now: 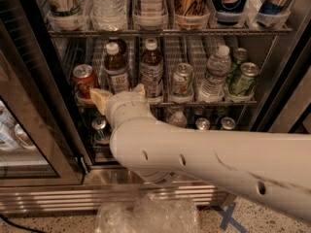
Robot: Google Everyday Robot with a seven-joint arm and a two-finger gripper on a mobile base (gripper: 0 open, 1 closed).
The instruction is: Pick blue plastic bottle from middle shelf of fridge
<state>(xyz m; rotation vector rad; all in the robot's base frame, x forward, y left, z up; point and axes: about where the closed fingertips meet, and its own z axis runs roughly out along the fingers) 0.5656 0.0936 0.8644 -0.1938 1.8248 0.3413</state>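
Observation:
Two small bottles of dark reddish-brown drink with white caps and pale labels stand on the fridge's middle wire shelf (204,102). The left bottle (116,68) is the blue plastic bottle nearest my gripper; the other (151,69) stands just right of it. My gripper (120,94) is at the shelf's front edge, right in front of the left bottle's base. Its yellowish fingers (99,99) spread to either side of that base, open. My white arm hides the bottle's foot.
A red cola can (83,79) stands left of the bottle. A pale can (182,80), a clear water bottle (215,74) and green cans (244,77) stand to the right. The open glass door (29,130) is at left. Crumpled plastic (146,216) lies on the floor.

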